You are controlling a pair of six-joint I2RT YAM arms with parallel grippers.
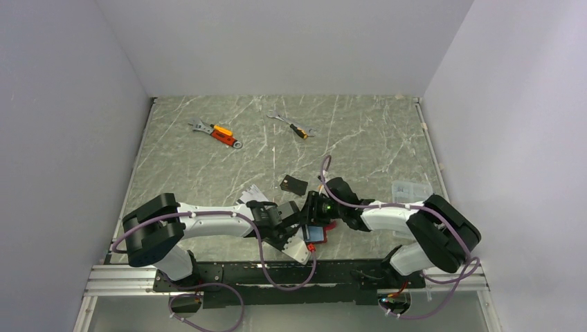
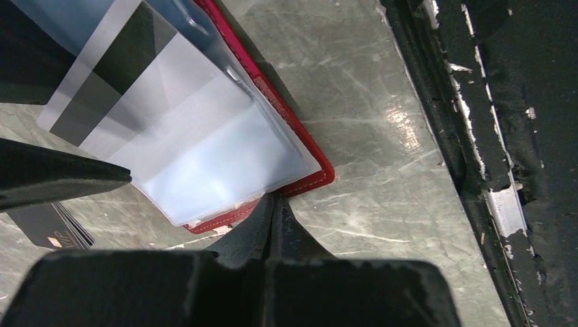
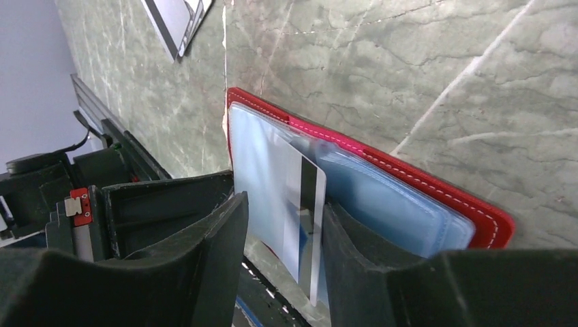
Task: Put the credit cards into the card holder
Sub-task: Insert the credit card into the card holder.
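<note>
Right claw [image 3: 286,204], spread, straddles the silver-grey dark-striped credit card [image 3: 307,225] standing on edge against the red leather-like card holder [image 3: 436,194]. Left claw [image 2: 201,191], spread, straddles the holder's corner.

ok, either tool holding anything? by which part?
Right tool: striped silver card stands between its fingers, near end against one, gap to the other; clamp cannot be told. Left tool straddles the card holder corner, gripping nothing.

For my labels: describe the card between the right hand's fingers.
At the table's near edge lies the open red card holder. Against its blue pockets, inside the right hand, is the silver card with a dark stripe; the card beyond is black.
</note>
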